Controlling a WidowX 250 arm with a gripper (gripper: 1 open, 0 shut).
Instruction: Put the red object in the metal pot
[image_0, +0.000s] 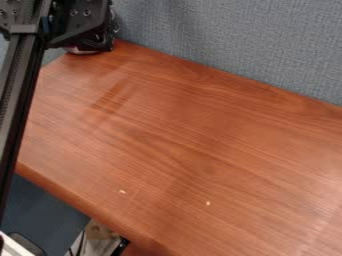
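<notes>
Arm hunched over the far corner of a wooden table

The black gripper (83, 27) sits at the table's (187, 140) eleven o'clock corner, against the grey textured wall (254, 40), covering nearly everything beneath it. A sliver of the metal pot (80, 48) peeks out under it, with the red object (94, 38) hidden from view; whether the jaws grip it cannot be told. A dark post (19, 120) runs down the nine o'clock edge.
</notes>
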